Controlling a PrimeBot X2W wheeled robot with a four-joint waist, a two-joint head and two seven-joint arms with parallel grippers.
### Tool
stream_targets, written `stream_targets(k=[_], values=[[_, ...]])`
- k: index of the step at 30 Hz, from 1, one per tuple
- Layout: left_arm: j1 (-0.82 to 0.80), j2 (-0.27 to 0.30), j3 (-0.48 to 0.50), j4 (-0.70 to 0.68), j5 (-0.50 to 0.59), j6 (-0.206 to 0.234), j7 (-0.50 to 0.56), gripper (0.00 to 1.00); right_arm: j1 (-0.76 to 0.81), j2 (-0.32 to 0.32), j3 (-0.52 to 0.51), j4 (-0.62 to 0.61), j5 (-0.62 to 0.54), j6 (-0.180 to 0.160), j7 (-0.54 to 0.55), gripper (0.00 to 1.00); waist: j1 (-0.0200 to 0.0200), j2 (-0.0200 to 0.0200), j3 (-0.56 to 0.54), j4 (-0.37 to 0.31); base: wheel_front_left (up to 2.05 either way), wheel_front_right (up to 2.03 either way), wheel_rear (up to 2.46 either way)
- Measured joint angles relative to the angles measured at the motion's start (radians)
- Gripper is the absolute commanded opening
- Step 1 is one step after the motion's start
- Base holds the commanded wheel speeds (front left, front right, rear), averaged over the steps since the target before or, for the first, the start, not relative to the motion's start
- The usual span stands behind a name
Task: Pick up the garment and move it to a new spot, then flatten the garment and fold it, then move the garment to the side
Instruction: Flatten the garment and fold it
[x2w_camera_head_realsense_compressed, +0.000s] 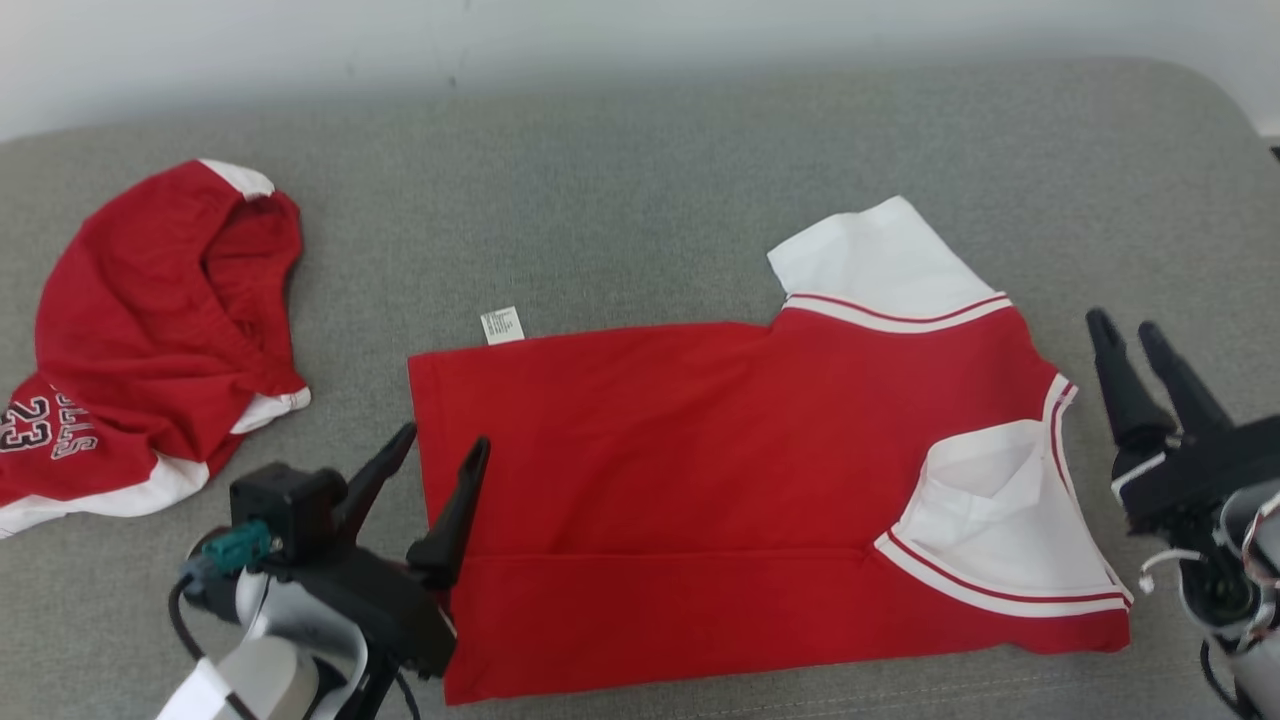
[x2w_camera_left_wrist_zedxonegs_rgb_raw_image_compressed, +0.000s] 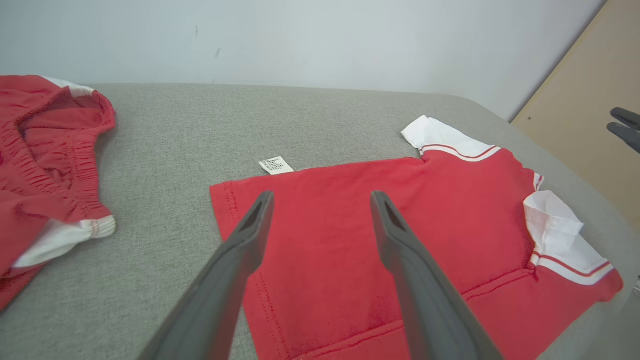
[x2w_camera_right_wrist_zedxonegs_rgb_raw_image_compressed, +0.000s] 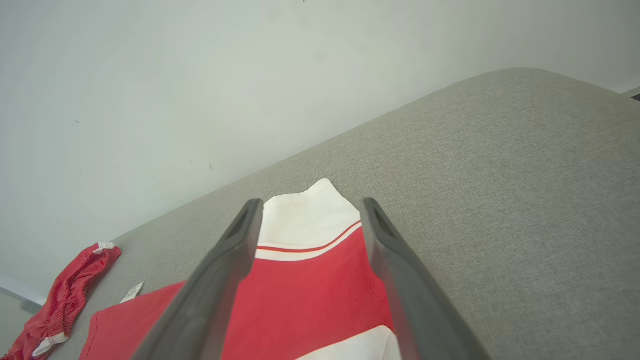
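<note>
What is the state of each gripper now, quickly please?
Left gripper: open, holding nothing, at the hem end of the red shirt.
Right gripper: open, holding nothing.

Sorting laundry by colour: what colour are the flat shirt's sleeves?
White sleeves with red-striped trim, on a red shirt; clearest in the head view.

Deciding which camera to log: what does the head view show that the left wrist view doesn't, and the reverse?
Head view: the 23 print on the shorts and a teal plug behind the left pincer. Left wrist view: a tan panel beyond the cushion. Both: the red shirt, its white label, the shorts, the cushion, the open left pincer.
</note>
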Motion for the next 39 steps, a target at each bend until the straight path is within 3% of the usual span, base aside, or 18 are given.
stream_targets(k=[12, 24, 39], values=[[-0.169, -0.027, -0.007, 0.084, 0.016, -0.001, 0.062, 1.00, -0.253, -0.043, -0.002, 0.105, -0.036, 0.024, 0.106, 1.00, 0.0001, 0.0000, 0.124, 0.030, 0.00, 0.00, 0.00], [-0.309, -0.044, 0.002, 0.172, 0.024, -0.018, 0.097, 1.00, -0.492, -0.052, 0.075, 0.244, -0.123, 0.051, 0.251, 1.00, 0.0002, 0.0001, 0.252, 0.071, 0.00, 0.00, 0.00], [-0.427, -0.086, -0.008, 0.228, 0.040, -0.055, 0.093, 1.00, -0.645, -0.009, 0.112, 0.390, -0.139, 0.068, 0.348, 1.00, 0.0001, 0.0002, 0.380, 0.131, 0.00, 0.00, 0.00]])
